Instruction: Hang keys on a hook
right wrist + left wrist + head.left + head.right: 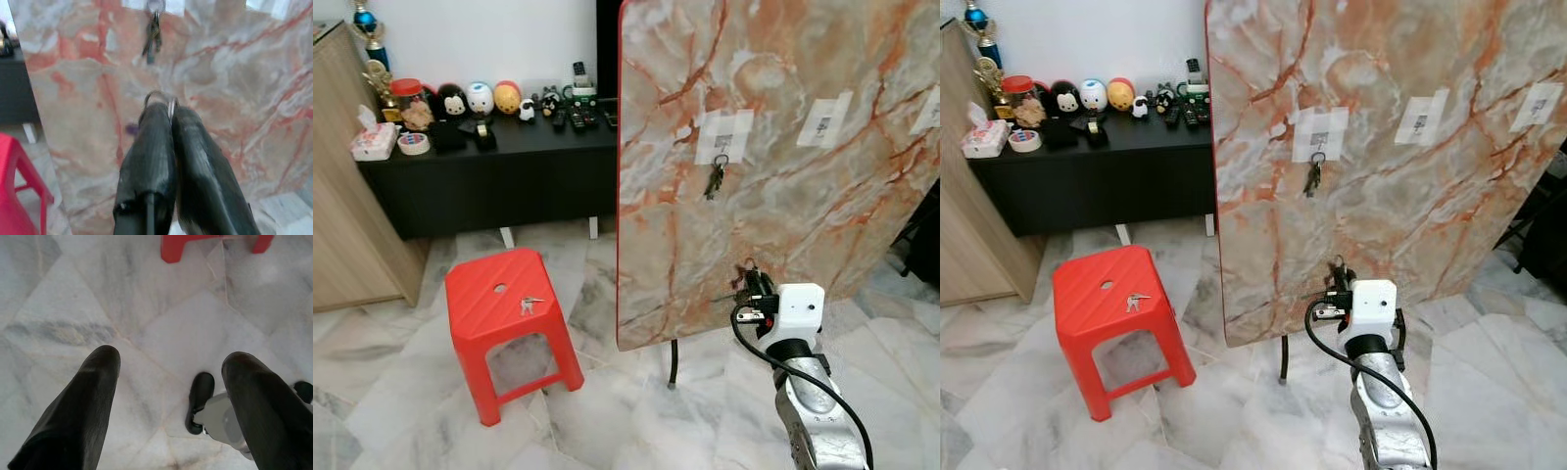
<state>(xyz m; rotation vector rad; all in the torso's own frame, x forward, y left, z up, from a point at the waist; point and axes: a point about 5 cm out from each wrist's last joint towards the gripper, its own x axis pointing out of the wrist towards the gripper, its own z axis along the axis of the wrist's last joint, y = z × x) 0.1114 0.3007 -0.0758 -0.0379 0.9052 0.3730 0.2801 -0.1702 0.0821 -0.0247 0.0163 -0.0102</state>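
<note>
A thin metal key ring point(159, 100) sits pinched at the tips of the right hand point(166, 115), its two long black fingers pressed together on it; the keys below the ring cannot be made out. That hand is raised in front of the lower part of a large upright slab of glossy marble-patterned board, cream with orange-red veins point(783, 166). The silver forearm rises from below, with a white wrist block and a looping black cable.

Higher on the board, a dark bunch of keys point(715, 179) hangs from a small hook set on a white paper label point(724, 135). Two more white labels lie further along the board towards its right edge.

A second small silver key set point(530, 305) lies flat on the ribbed seat of a red plastic stool point(480, 304), near the seat's right edge, just beside a round hole in the middle.

The left hand point(166, 391) hangs pointed down at the grey-veined white marble floor tiles point(88, 298), fingers spread well apart and gripping nothing.

Behind the stool, a low black worktop point(509, 147) against the white wall carries round toy figures, a tape roll and remote controls.
</note>
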